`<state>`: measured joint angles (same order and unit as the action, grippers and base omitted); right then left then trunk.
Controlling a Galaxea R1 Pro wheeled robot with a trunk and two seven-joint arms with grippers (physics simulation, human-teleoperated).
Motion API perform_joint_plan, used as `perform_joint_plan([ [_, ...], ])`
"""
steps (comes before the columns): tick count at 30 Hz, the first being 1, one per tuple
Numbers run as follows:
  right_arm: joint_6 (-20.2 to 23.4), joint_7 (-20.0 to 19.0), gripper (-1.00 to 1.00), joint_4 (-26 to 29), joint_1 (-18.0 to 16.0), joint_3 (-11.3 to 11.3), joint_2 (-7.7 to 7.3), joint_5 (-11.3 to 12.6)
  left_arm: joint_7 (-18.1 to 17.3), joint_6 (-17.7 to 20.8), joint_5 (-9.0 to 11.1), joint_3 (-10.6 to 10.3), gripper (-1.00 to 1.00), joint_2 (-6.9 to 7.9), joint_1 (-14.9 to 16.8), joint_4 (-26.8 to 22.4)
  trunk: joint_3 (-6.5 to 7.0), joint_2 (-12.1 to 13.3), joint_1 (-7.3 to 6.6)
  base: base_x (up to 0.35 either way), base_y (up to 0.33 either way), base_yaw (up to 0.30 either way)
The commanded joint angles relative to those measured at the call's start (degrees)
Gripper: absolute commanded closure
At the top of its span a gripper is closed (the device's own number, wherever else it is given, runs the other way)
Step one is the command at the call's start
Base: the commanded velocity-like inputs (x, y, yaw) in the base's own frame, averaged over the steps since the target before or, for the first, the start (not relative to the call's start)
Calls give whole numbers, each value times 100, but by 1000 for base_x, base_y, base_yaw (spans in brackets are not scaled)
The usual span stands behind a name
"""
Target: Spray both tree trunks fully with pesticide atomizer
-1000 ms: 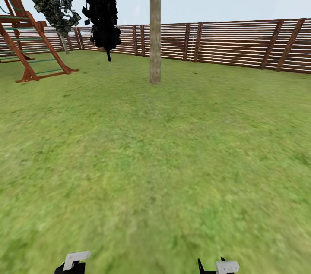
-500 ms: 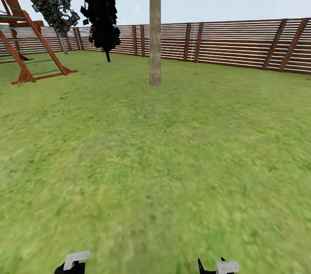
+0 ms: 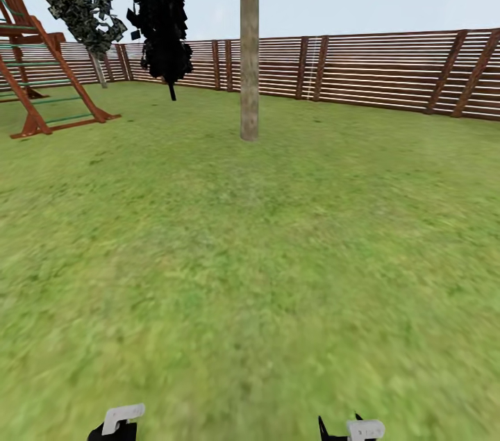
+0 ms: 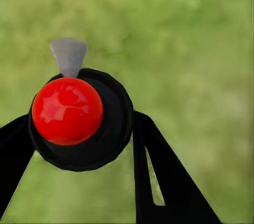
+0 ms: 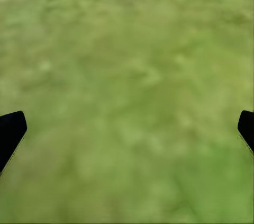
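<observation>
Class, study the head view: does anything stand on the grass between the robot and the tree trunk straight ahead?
Nothing visible does. Open grass runs to the tree trunk. The wooden play frame stands off left; the fence lies behind.

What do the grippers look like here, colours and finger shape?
Left gripper: flat matte-black fingers, one tapering with a narrow slot cut through it. Right gripper: black rounded fingertips with a thin yellowish edge. In the head view both wrists carry small white angular brackets over black bodies. No cables visible.

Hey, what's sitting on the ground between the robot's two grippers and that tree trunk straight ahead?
Nothing but bare grass. In the head view the lawn runs unbroken from the left gripper and right gripper up to the tree trunk.
</observation>
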<state>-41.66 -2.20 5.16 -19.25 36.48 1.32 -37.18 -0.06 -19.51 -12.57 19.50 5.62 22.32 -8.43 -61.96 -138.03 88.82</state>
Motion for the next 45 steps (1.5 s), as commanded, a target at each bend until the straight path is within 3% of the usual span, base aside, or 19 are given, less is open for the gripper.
perform_joint_plan([
  [1, 0, 0, -100, 1, 0, 0, 0, 0, -3, 0, 0, 1, 100, 0, 0, -1, 0, 0, 0, 339, 0, 0],
  [45, 0, 0, -100, -1, 0, 0, 0, 0, -3, 0, 0, -6, 100, 0, 0, -1, 0, 0, 0, 339, 0, 0],
])
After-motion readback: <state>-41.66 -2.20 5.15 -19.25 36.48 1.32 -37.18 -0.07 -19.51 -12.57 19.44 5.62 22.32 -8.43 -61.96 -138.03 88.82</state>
